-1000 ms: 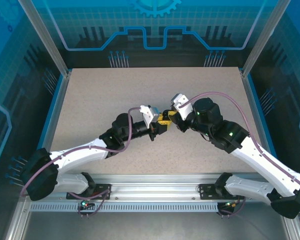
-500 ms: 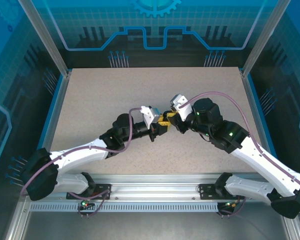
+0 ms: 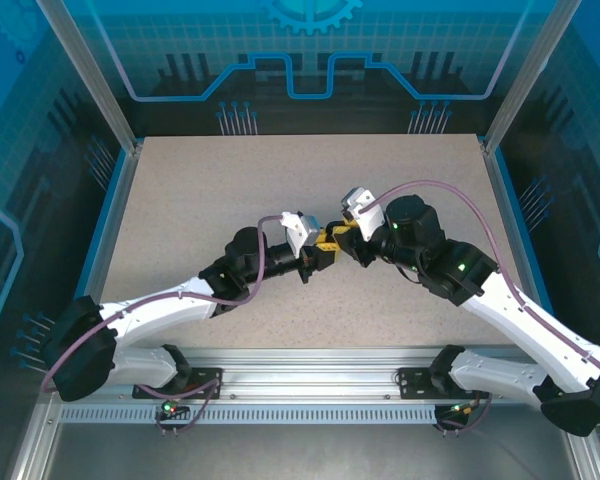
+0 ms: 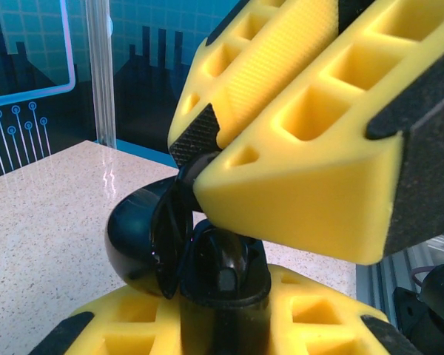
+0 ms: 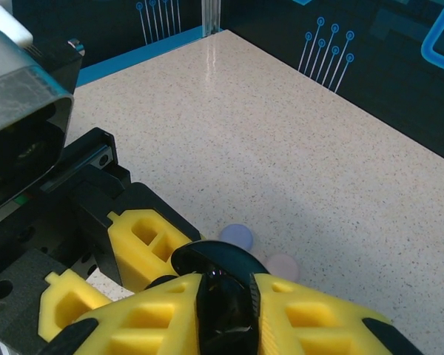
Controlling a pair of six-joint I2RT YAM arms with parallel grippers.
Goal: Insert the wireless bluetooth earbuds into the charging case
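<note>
The black charging case point(image 4: 229, 303) stands upright between the yellow fingers point(image 4: 103, 329) of my left gripper point(image 3: 323, 250), which is shut on it. Its lid point(image 4: 137, 244) hangs open to the left. A glossy black earbud point(image 4: 223, 260) sits in the case's mouth, its top hidden under my right gripper's fingers point(image 4: 296, 155). My right gripper point(image 5: 226, 299) comes down from above, its jaws nearly together on that black earbud point(image 5: 226, 310), just behind the lid's rim point(image 5: 222, 255). Both grippers meet at mid-table, and the right gripper point(image 3: 342, 233) touches the left one's tip.
A lavender round case point(image 5: 237, 235) and a pale pink round case point(image 5: 283, 265) lie on the speckled table point(image 5: 281, 148) right below the grippers. Blue walls and aluminium posts point(image 4: 98, 70) ring the table.
Both arms stay almost still; the right wrist has shifted very slightly at the case. No visible change in the left grip.
</note>
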